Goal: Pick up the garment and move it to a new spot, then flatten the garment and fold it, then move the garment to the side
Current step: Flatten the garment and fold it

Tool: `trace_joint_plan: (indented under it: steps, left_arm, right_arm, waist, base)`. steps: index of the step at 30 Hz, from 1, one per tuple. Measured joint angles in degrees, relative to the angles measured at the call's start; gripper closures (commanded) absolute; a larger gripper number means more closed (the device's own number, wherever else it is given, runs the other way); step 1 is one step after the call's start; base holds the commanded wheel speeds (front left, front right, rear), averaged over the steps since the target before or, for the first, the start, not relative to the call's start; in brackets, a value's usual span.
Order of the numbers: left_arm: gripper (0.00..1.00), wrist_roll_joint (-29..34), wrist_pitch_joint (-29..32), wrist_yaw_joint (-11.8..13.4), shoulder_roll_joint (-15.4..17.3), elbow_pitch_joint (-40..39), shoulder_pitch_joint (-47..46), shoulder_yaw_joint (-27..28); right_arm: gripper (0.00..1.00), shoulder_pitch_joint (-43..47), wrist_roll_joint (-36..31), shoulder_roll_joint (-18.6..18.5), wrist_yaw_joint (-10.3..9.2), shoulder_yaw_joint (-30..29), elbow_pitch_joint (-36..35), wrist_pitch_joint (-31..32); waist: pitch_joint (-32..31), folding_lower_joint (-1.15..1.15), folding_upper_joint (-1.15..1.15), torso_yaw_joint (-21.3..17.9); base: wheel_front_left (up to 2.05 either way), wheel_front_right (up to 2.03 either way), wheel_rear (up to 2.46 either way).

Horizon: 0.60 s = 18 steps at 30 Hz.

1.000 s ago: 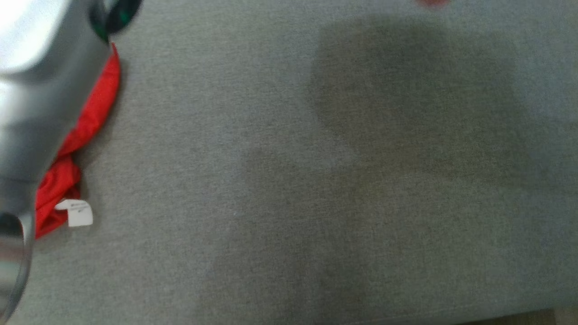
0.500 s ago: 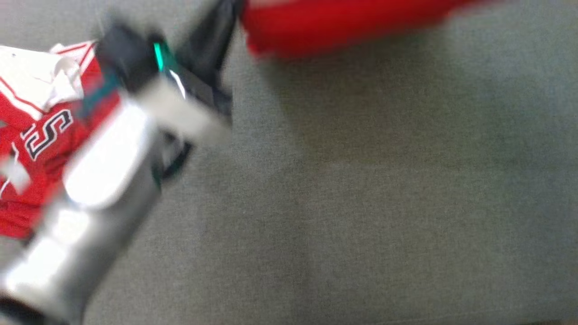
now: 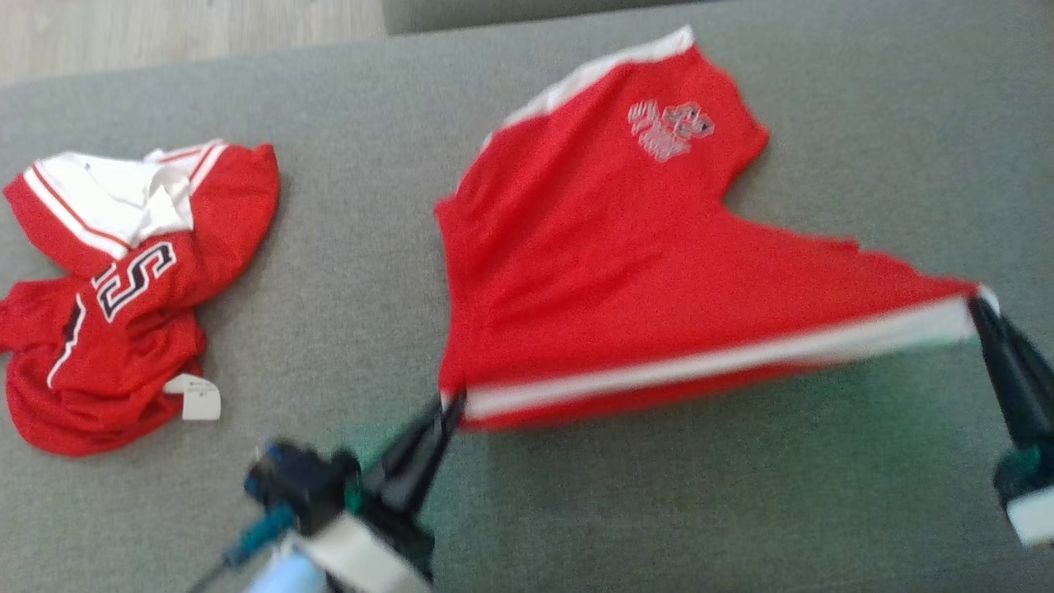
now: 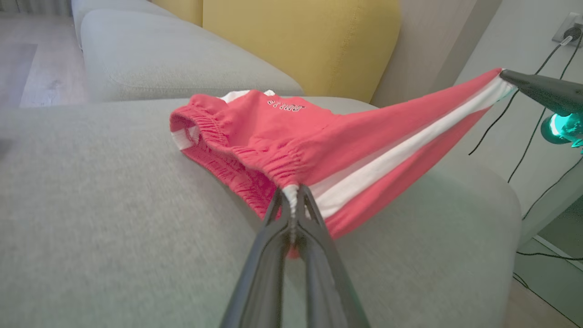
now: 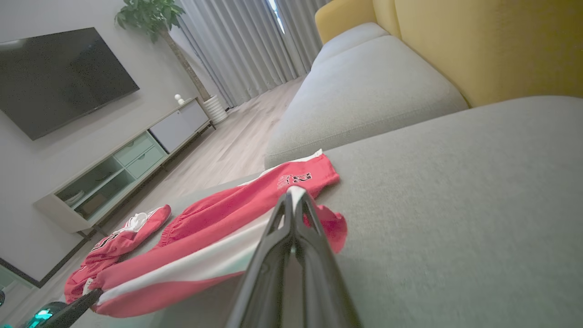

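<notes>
Lying crumpled at 9 o'clock in the head view: a red jersey [image 3: 132, 288] with a white collar and a white tag [image 3: 198, 401], on the grey sofa cushion [image 3: 659, 511]. At 7 o'clock, the left gripper [image 3: 451, 405] has its fingers closed on the waistband of the red shorts [image 3: 626, 280], at the white side stripe. The shorts fill the centre; the far leg rests on the cushion toward 12 o'clock and the stripe edge is taut. At 3 o'clock, the right gripper [image 3: 980, 306] has its fingers pinched on the stripe's other end.
</notes>
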Motion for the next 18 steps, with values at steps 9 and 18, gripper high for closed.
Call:
trace_joint_plan:
  steps: [9, 18]
  left_arm:
    - [1.0, 0.87, 0.01, 0.38, 0.49, -4.75, 8.14, 0.03]
    - [1.0, -0.74, 1.53, 0.51, -0.36, -6.87, 3.76, 0.42]
  right_arm:
    - [1.0, 14.28, 1.46, -1.63, 0.0, -8.17, -7.28, 0.01]
    - [1.0, 12.56, -0.1, -1.57, 0.0, -13.25, -8.06, 3.36]
  waist:
    - [-2.94, 0.01, 0.0, 0.36]
    - [-1.48, 0.02, 0.0, 2.58]
  base:
    - [0.0, 0.0, 0.0]
    - [0.0, 0.0, 0.0]
